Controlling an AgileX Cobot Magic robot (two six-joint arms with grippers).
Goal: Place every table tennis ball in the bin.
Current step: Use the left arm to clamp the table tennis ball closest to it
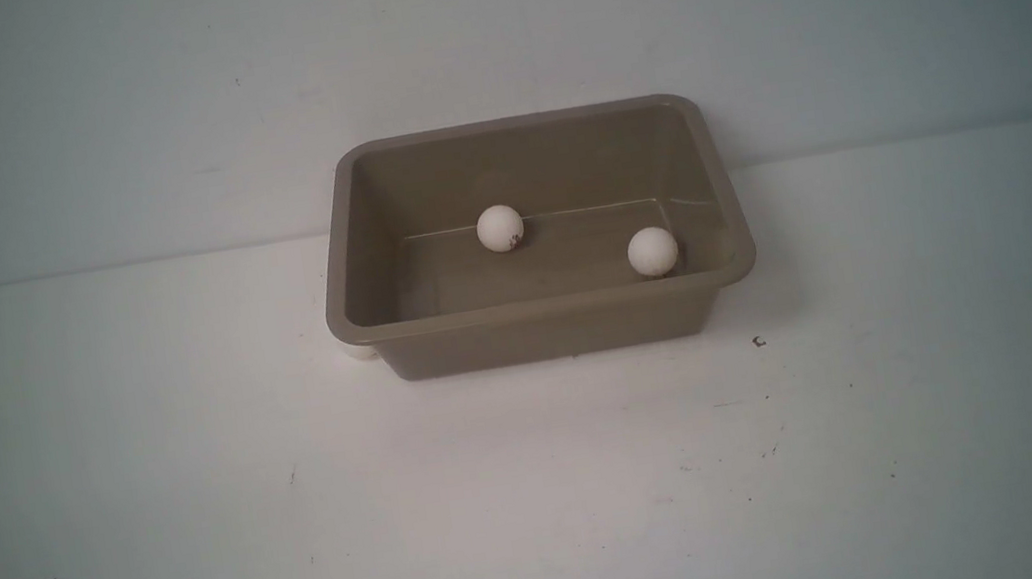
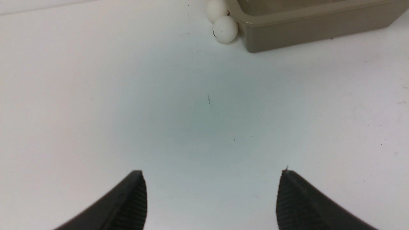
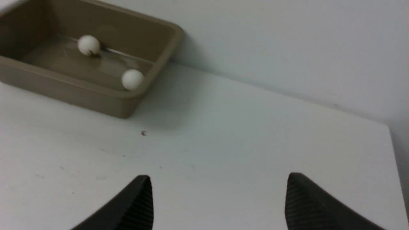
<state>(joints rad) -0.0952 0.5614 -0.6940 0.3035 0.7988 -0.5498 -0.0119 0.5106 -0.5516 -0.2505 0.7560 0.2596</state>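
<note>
Front: bin [image 1: 547,331] on bench [image 1: 547,507], two balls [image 1: 500,228] [image 1: 652,251] lying inside; left wrist: left end effector [image 2: 212,198] spread wide and empty, two more balls [image 2: 225,29] [image 2: 216,9] against bin's outer corner, well ahead; right wrist: right end effector [image 3: 219,201] parted, empty, bin well off.

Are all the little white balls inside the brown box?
No, one ball and a second ball sit on the table outside the bin, close by its corner.

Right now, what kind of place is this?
Probably a robot lab bench: a white table by a plain wall, one bin holding table tennis balls, and the left gripper and right gripper above it.
</note>
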